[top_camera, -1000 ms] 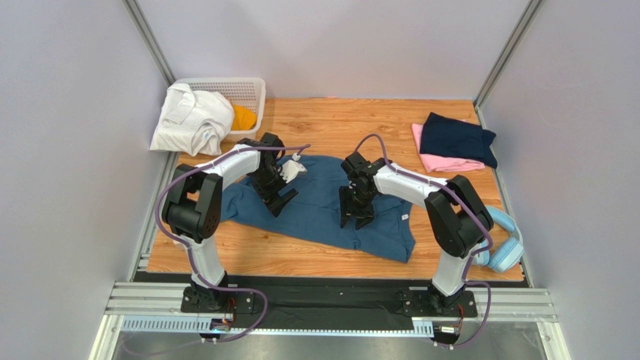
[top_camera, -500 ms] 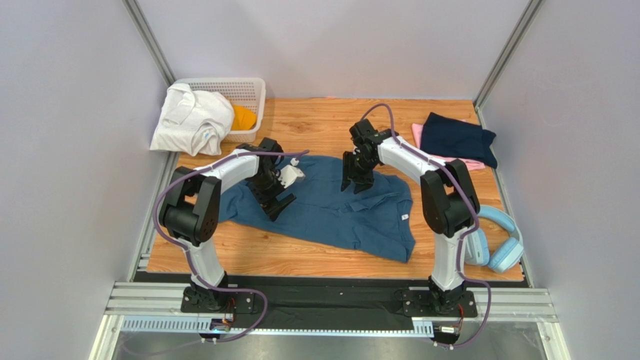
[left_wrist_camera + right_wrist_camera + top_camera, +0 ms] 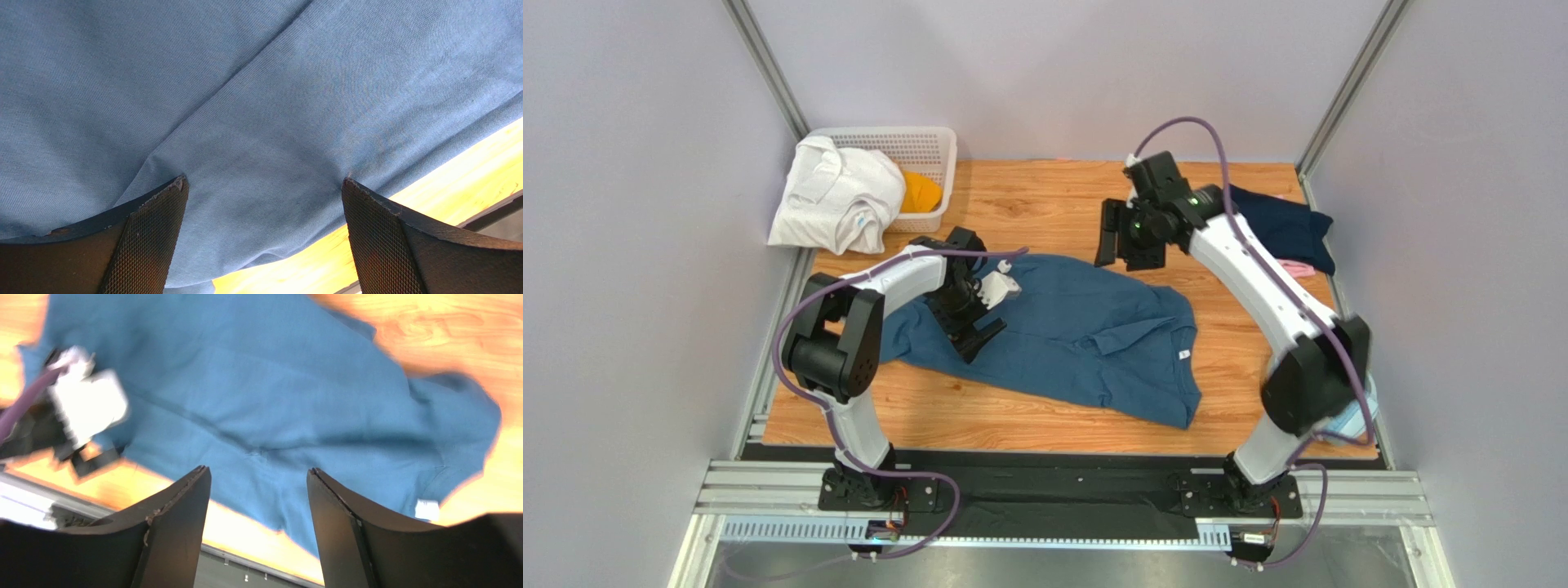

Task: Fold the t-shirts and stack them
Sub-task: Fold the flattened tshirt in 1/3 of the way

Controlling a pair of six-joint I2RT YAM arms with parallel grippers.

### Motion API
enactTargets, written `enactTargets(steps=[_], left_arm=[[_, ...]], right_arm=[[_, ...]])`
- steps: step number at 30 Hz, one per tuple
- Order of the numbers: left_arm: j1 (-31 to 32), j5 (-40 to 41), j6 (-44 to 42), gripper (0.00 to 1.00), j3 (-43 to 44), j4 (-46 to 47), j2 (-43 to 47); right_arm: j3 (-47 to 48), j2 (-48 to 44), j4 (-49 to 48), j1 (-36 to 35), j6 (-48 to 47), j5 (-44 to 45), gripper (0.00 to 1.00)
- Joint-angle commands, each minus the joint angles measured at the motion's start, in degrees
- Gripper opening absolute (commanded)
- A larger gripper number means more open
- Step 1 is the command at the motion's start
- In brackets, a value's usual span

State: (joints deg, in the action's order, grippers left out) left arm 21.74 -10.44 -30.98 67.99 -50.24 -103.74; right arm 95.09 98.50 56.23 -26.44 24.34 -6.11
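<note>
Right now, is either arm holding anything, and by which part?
Nothing is held. The left fingers rest open on the blue shirt; the right fingers hang open, empty.

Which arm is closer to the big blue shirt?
Left. The left arm has its jaws down on the blue shirt; the right arm hangs above its far edge.

Mid-table: spread shirt. Far-left corner: basket, draped shirt over its left rim, another garment inside. Far right: top shirt on bottom shirt. Near-right edge: headphones. Left gripper on the spread shirt's left part; right gripper above its far edge.
</note>
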Motion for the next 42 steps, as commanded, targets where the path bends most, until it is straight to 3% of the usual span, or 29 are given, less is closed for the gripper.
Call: enactTargets(steps=[1, 6, 16, 29, 40, 42], left_arm=[[0.3, -0.5, -0.4, 1.00, 0.0, 0.6, 1.8], [0.8, -0.5, 0.0, 1.00, 0.9, 0.5, 1.2], [0.9, -0.2, -0.1, 1.00, 1.6, 0.5, 0.6], [0.9, 0.6, -0.7, 1.00, 1.0, 0.6, 2.2], [0.9, 0.8, -1.0, 1.00, -0.7, 0.8, 2.5], [0.9, 0.9, -1.0, 1.00, -1.0, 1.1, 2.2]], right_arm=[[-17.9, -11.0, -4.1, -0.1, 3.3, -3.9, 0.62], [-31.6, -11.9, -11.0, -1.9, 5.2, -8.0, 0.52], [-31.6, -3.5, -12.5, -3.2, 3.7, -6.6, 0.49], [-19.3, 10.2, -11.7, -3.0, 1.1, -4.4, 0.44], [8.6, 22.0, -1.7, -0.5, -1.8, -4.2, 0.43], [10.1, 22.6, -0.6, -0.1, -1.7, -4.4, 0.45]])
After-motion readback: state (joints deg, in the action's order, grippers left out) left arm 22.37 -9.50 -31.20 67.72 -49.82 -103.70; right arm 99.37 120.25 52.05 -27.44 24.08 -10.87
